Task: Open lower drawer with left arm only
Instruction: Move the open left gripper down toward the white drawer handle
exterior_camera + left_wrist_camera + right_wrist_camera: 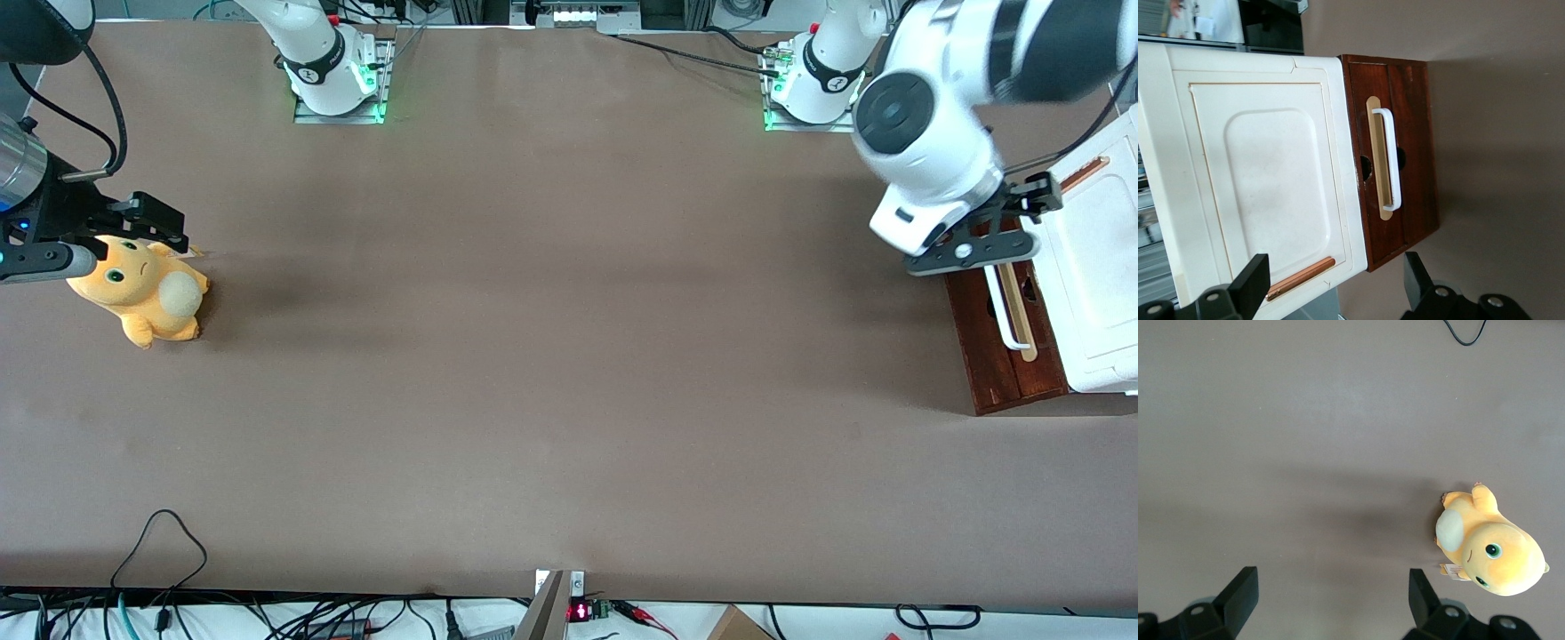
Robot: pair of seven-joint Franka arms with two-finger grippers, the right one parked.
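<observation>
Reddish-brown lower drawer (1398,157) looked unopened to me, its white handle (1391,159) ungrasped, gripper (1331,293) spread wide, hovering above it; whole pull remained.

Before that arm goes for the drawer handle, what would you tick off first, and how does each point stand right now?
1. Lower drawer shut, front flush under the cabinet top: ok.
2. White bar handle in full view, nothing lying on it: ok.
3. Gripper open, fingers wide apart: ok.
4. Gripper lined up on the handle: not ok; it hovers above the drawer's end that lies farther from the front camera, clear of the handle.
5. Fingers around the bar: not ok; no contact yet.
6. Bare table in front of the drawer for it to slide out: ok.
</observation>
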